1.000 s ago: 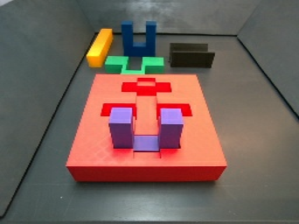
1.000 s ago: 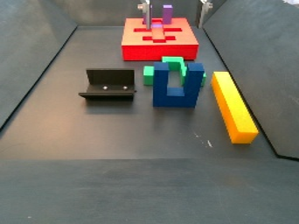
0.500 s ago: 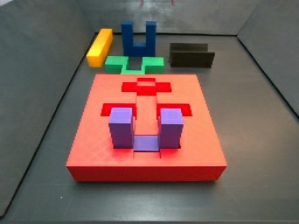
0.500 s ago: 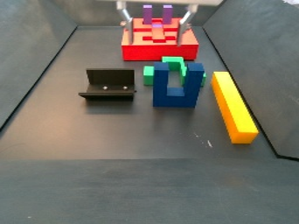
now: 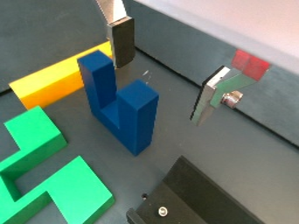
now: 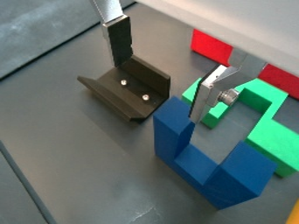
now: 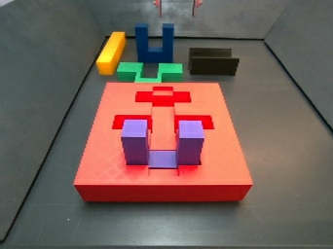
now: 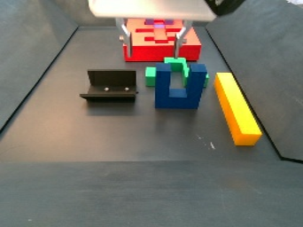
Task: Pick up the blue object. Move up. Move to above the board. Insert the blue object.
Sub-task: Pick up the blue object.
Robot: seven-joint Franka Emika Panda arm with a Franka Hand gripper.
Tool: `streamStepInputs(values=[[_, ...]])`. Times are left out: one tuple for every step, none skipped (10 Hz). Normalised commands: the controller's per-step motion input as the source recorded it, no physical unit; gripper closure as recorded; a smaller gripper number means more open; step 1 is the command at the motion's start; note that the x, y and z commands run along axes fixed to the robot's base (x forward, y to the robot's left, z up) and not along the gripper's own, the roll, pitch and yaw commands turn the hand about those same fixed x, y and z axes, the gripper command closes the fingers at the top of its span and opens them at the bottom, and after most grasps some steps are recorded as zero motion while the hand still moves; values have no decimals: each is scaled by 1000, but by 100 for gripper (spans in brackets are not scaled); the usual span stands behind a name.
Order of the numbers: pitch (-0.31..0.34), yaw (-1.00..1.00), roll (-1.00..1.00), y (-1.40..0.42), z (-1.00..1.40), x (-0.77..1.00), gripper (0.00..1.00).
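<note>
The blue object (image 7: 155,44) stands with its prongs up on the dark floor beyond the board (image 7: 163,170), and shows in the other side view (image 8: 180,87) and in both wrist views (image 5: 117,105) (image 6: 211,153). My gripper (image 8: 153,46) is open and empty. It hangs above the floor, offset from the blue object toward the fixture (image 8: 109,86). In a wrist view (image 6: 166,68) one finger (image 6: 119,39) is over the fixture and the other is over a blue prong. Only its fingertips (image 7: 198,8) show at the upper edge of a side view.
A purple U-shaped block (image 7: 163,144) sits in the red board. A green block (image 8: 175,66) lies right in front of the blue object, and a yellow bar (image 8: 236,106) lies beside it. Dark walls enclose the floor.
My gripper has moved from over the board toward the blue object and the fixture, staying open. No piece has moved.
</note>
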Motion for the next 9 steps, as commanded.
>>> streamStepInputs(values=[[-94, 29, -116, 0, -320, 0, 0], [-84, 11, -76, 0, -317, 0, 0], [-66, 0, -63, -11, -329, -57, 0], [-54, 0, -66, -9, -320, -169, 0], [-63, 0, -66, -37, -306, -83, 0], [-83, 0, -53, -49, -297, 0, 0], [-74, 0, -39, -14, -289, 0, 0], [-86, 34, -144, 74, -231, 0, 0], [-33, 43, -31, 0, -106, -31, 0]])
